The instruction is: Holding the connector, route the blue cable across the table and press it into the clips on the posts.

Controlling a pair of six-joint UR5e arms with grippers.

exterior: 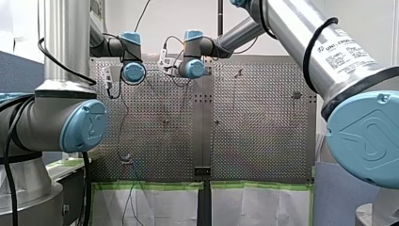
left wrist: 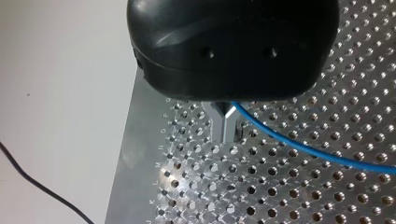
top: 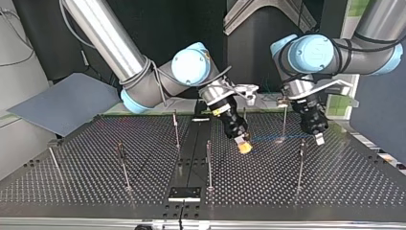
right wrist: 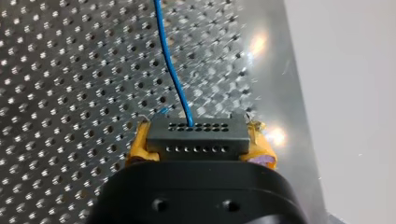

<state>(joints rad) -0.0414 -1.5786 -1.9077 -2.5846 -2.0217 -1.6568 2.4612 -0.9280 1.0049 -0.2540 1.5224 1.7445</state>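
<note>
Not much to read here. The right arm [exterior: 291,28] has a "UNIVERSAL ROBOTS" label [exterior: 346,51] just above its blue cap [exterior: 364,136]; the smaller print is unreadable. The table [left wrist: 280,196] edge has engraved letters [left wrist: 158,164]: N, M, L, K.

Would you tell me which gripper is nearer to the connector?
Right. My right gripper clamps the connector in its jaws; my left gripper grips the cable further along, apart from the connector.
</note>
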